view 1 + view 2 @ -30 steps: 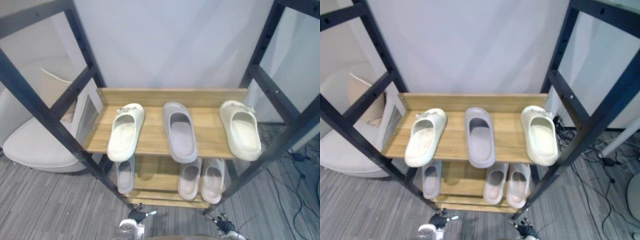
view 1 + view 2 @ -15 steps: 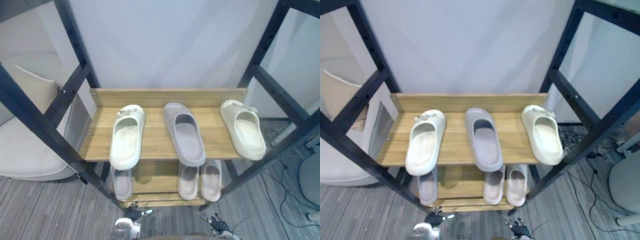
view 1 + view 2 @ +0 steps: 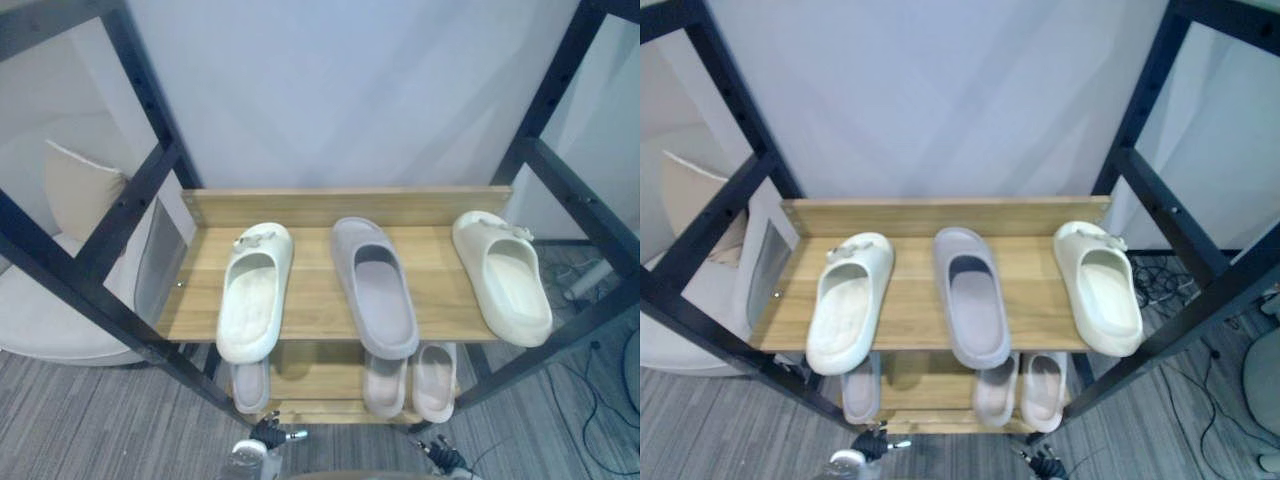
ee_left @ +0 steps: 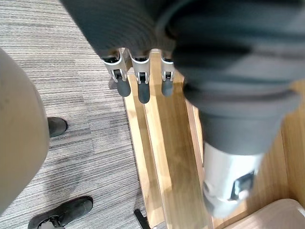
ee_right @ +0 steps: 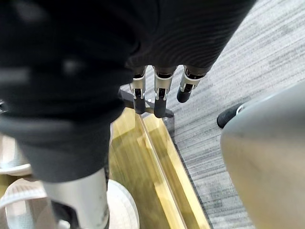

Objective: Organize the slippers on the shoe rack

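Hanging hands: the left hand and the right hand both hang low in front of the shoe rack, just over the front edge of its lower shelf.
Fingers: on both hands they are straight and loose, a little apart, and they hold nothing and touch nothing.
Lower shelf slippers: one pale grey slipper lies at the left, and two more lie side by side at the right. The upper shelf hides their far halves.
Upper shelf: the upper shelf carries three slippers in a row, well apart from each other.
Left cream slipper: it lies on the left hand's side, with its heel over the front edge.
Grey slipper: it lies in the middle, between the two cream ones, so it separates that pair.
Right cream slipper: it lies on the right hand's side, turned a little, with the heel outward.
Long axis: all three run from front to back, toes to the wall and heels to the robot.
Direction from fingers: every upper slipper lies above and beyond the fingertips, so I think a hand must first rise and then reach forward to a heel.
Nearer hand: probably the left for the left cream slipper and the right for the right one; the grey heel seems slightly nearer to the right hand.
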Robot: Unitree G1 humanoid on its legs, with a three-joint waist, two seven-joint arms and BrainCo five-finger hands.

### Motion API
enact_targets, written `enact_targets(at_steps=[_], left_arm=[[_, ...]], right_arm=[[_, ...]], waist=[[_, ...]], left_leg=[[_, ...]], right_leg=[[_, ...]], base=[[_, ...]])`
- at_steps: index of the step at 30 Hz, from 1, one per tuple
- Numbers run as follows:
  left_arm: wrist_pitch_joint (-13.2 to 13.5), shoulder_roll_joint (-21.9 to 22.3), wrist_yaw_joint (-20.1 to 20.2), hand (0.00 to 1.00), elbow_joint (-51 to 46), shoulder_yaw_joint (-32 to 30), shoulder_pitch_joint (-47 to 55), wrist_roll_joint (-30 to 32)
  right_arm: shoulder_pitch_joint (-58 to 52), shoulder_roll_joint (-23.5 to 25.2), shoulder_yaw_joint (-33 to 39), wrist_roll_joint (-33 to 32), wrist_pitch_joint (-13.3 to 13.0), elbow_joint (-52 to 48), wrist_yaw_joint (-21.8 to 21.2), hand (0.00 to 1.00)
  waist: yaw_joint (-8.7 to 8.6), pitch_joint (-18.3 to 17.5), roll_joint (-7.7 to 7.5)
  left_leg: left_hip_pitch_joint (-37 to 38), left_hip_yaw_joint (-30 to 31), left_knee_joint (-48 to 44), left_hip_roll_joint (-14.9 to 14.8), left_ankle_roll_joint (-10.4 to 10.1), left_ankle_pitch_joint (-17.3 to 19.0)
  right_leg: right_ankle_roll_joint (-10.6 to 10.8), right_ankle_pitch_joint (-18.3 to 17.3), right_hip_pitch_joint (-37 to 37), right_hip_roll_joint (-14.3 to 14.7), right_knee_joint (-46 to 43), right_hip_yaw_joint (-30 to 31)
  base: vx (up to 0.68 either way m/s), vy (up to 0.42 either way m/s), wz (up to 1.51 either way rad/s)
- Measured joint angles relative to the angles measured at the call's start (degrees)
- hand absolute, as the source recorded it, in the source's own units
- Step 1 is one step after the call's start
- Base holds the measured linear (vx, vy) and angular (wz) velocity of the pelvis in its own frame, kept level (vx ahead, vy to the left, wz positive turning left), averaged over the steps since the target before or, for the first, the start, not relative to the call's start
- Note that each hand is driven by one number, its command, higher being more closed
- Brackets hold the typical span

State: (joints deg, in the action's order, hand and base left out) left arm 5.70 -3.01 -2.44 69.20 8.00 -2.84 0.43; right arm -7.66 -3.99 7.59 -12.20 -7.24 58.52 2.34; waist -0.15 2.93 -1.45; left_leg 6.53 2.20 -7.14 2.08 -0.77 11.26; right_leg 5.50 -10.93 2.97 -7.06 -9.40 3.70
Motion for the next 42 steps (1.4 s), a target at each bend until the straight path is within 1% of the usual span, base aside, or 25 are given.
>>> enact_targets(at_steps=[2,4,5,8,9,10,11,13,14,15,16,18,19,20,21,22,24,25,27,31,33,34,36,37,42], left_arm=[[0.0,-0.48,-0.15,0.0,-0.03,0.0,0.02,0.03],[0.02,-0.88,-0.95,0.0,-0.12,-0.06,0.16,0.05],[0.02,-0.93,-1.04,0.0,-0.25,-0.08,0.16,0.07],[0.05,-0.94,-1.11,0.0,-2.45,-0.35,1.42,0.48],[0.05,-0.91,-1.11,0.0,-2.58,-0.36,1.42,0.51],[0.05,-0.61,-1.1,0.0,-3.45,-0.58,2.01,0.54],[0.06,-0.25,-1.06,0.0,-4.04,-1.05,2.49,0.55],[0.04,1.01,-0.96,0.0,-6.48,-1.42,3.93,0.53],[0.06,1.3,-0.95,0.0,-6.83,-1.42,4.13,0.54],[0.05,1.82,-0.87,0.0,-7.36,-1.4,4.34,0.53],[0.05,1.92,-0.86,0.0,-7.59,-1.38,4.44,0.53],[0.07,3.01,-0.68,0.0,-8.94,-1.31,5.16,0.54],[0.08,3.34,-0.67,0.0,-9.04,-1.31,5.23,0.54],[0.09,3.83,-0.66,0.0,-9.04,-1.31,5.32,0.55],[0.09,3.94,-0.64,0.0,-9.04,-1.27,5.36,0.64],[0.09,3.95,-0.64,0.0,-9.04,-1.27,5.38,0.63],[0.13,3.92,-0.6,0.0,-9.04,-1.26,5.59,0.65],[0.13,3.92,-0.6,0.0,-9.04,-1.25,5.61,0.65],[0.22,3.76,-0.57,0.0,-8.97,-0.59,5.79,0.65],[0.39,3.55,-0.24,0.0,-8.11,0.46,6.22,0.67],[0.66,3.29,0.19,0.0,-7.29,1.05,5.98,0.67],[1.23,2.7,0.31,0.0,-6.27,2.28,5.71,0.67],[1.32,2.38,0.33,0.0,-5.86,2.84,5.58,0.68],[1.32,1.89,0.36,0.0,-4.5,3.36,5.08,0.74],[1.26,0.84,0.34,0.0,-3.63,4.43,4.72,1.38]], right_arm=[[-2.98,-0.19,-1.8,1.71,0.08,-6.75,0.33,0.0],[-8.65,-0.82,-3.56,4.87,0.13,-20.81,0.43,0.0],[-9.96,-0.9,-3.55,5.63,0.15,-24.15,0.38,0.0],[-17.06,-1.03,-3.52,8.08,0.12,-42.53,-0.45,0.0],[-17.57,-1.02,-3.52,8.34,0.12,-43.84,-0.56,0.0],[-19.85,-0.97,-3.52,9.9,0.03,-49.84,-1.06,0.0],[-20.94,-0.95,-3.53,10.14,0.08,-53.28,-1.4,0.0],[-24.45,-0.78,-3.47,11.6,-0.07,-63.38,-1.92,0.0],[-25.27,-0.76,-3.42,12.0,-0.08,-65.07,-2.19,0.0],[-27.27,-0.68,-3.39,12.19,-0.1,-69.03,-2.7,0.0],[-27.65,-0.65,-3.39,12.19,-0.14,-69.83,-2.77,0.0],[-30.73,-0.53,-3.44,12.24,-0.68,-76.64,-4.1,0.0],[-31.01,-0.53,-3.44,12.25,-0.73,-77.37,-4.21,0.0],[-32.37,-0.54,-3.44,12.32,-0.85,-80.26,-4.74,0.0],[-33.6,-0.55,-3.47,12.37,-1.25,-82.9,-5.34,0.0],[-33.8,-0.57,-3.46,12.37,-1.33,-83.41,-5.44,0.0],[-35.4,-1.06,-3.39,12.35,-2.05,-88.79,-6.45,0.0],[-35.48,-1.1,-3.38,12.34,-2.09,-89.35,-6.52,0.0],[-35.48,-1.35,-3.29,12.28,-3.67,-91.91,-6.85,0.0],[-34.02,-3.34,-2.96,12.19,-4.27,-92.01,-6.97,0.0],[-33.22,-3.48,-2.11,12.19,-4.73,-92.01,-6.96,0.0],[-31.57,-3.75,-0.29,12.16,-5.36,-92.01,-6.77,0.0],[-30.27,-4.45,0.81,12.16,-5.64,-92.01,-6.68,0.0],[-28.21,-6.22,1.92,12.15,-5.94,-92.01,-5.97,0.0],[-22.7,-8.82,3.18,12.07,-6.02,-91.85,-5.2,0.0]], waist=[[-0.22,0.11,-0.3],[-0.72,0.12,-0.8],[-0.77,0.15,-0.86],[-1.0,0.27,-1.12],[-1.05,0.27,-1.14],[-1.73,0.27,-1.15],[-2.25,0.27,-1.16],[-3.0,0.29,-0.96],[-3.09,0.28,-0.96],[-3.13,0.28,-1.0],[-3.15,0.27,-1.02],[-3.3,0.19,-1.08],[-3.37,0.19,-1.09],[-3.54,0.18,-1.07],[-3.69,0.17,-1.06],[-3.72,0.17,-1.06],[-4.09,0.02,-0.91],[-4.13,0.02,-0.92],[-4.64,-0.15,-0.83],[-5.14,-0.93,-0.87],[-5.46,-1.2,-0.81],[-5.61,-1.44,-0.98],[-5.8,-1.6,-0.87],[-6.1,-1.82,-0.86],[-6.1,-2.29,-0.37]], left_leg=[[0.0,-0.07,0.02,-0.01,0.0,0.0],[-0.21,-0.44,0.08,-0.05,0.0,0.0],[-0.23,-0.74,0.12,-0.09,0.0,0.0],[-0.35,-2.52,0.25,-0.43,-0.01,0.0],[-0.35,-2.63,0.25,-0.49,-0.01,0.0],[-0.31,-3.06,0.25,-0.68,-0.04,-0.02],[-0.28,-3.36,0.27,-0.84,-0.06,-0.03],[-0.48,-4.27,0.87,-0.84,-0.07,-0.03],[-0.48,-4.38,0.97,-0.85,-0.07,-0.03],[-0.44,-4.72,0.94,-0.83,-0.08,-0.03],[-0.44,-4.78,0.92,-0.81,-0.08,-0.02],[-0.54,-5.35,0.8,-0.53,-0.08,-0.02],[-0.54,-5.4,0.76,-0.51,-0.08,-0.02],[-0.52,-5.5,0.51,-0.46,-0.08,-0.02],[-0.65,-5.51,0.48,-0.45,-0.1,-0.01],[-0.64,-5.51,0.48,-0.45,-0.11,0.01],[-0.63,-5.66,0.49,-0.44,-0.13,0.02],[-0.62,-5.69,0.48,-0.44,-0.13,0.02],[-0.6,-5.81,0.34,-0.4,-0.13,0.02],[-0.56,-5.41,-0.02,-0.21,-0.12,0.01],[-0.59,-4.94,-0.02,-0.1,-0.11,0.0],[-0.71,-4.56,-0.03,0.02,-0.08,-0.01],[-0.76,-4.4,-0.03,0.09,-0.07,-0.01],[-1.55,-3.68,-0.12,0.27,0.02,-0.07],[-2.49,-1.05,-0.1,0.71,0.43,-0.91]], right_leg=[[0.0,0.0,-0.26,0.04,-0.12,0.22],[-0.04,0.06,-1.35,0.19,-0.47,1.13],[-0.05,0.08,-1.61,0.26,-0.62,1.43],[-0.06,0.09,-3.55,0.82,-2.39,3.47],[-0.06,0.09,-3.65,0.86,-2.47,3.57],[-0.06,0.09,-3.93,0.97,-2.75,3.95],[-0.05,0.08,-4.29,1.06,-3.17,4.28],[0.01,-0.03,-5.86,1.14,-4.54,5.01],[0.01,-0.04,-6.13,1.14,-4.62,5.08],[0.06,-0.06,-6.29,1.14,-5.23,5.38],[0.08,-0.08,-6.36,1.14,-5.38,5.47],[0.24,-0.18,-6.98,1.08,-6.41,6.26],[0.24,-0.18,-6.99,1.06,-6.44,6.3],[0.25,-0.18,-6.96,0.99,-6.52,6.33],[0.28,-0.2,-6.99,0.96,-6.55,6.33],[0.29,-0.21,-6.99,0.96,-6.55,6.32],[0.32,-0.22,-7.05,0.96,-6.67,6.42],[0.32,-0.22,-7.06,0.96,-6.72,6.44],[0.32,-0.22,-7.18,0.98,-6.85,6.58],[0.38,-0.14,-7.1,0.95,-6.44,6.7],[0.41,-0.1,-6.98,0.87,-6.29,6.56],[0.42,-0.1,-6.93,0.7,-6.23,6.33],[0.45,-0.08,-6.93,0.63,-6.18,6.27],[0.58,0.0,-6.95,0.39,-5.83,5.89],[0.83,0.67,-6.18,-0.48,-4.11,3.34]], base=[[-0.05,-0.003,-0.07],[-0.06,-0.003,-0.16],[-0.06,-0.003,-0.24],[-0.07,-0.01,-0.28],[-0.08,-0.028,-0.23],[-0.08,-0.034,-0.14],[-0.11,-0.035,-0.23],[-0.1,-0.021,-0.2],[-0.08,-0.01,-0.12],[-0.05,-0.003,-0.07],[-0.08,0.0,-0.12],[-0.07,0.005,-0.13],[-0.05,0.007,-0.07],[-0.07,0.007,-0.01],[-0.06,0.005,0.0],[-0.08,0.002,0.0],[-0.06,0.001,-0.02],[-0.02,0.003,-0.03],[-0.01,0.002,-0.02],[0.0,0.003,0.01],[-0.01,0.009,0.08],[-0.01,0.009,0.07],[-0.03,0.009,0.08],[-0.04,0.007,0.13],[-0.01,0.001,0.28]])
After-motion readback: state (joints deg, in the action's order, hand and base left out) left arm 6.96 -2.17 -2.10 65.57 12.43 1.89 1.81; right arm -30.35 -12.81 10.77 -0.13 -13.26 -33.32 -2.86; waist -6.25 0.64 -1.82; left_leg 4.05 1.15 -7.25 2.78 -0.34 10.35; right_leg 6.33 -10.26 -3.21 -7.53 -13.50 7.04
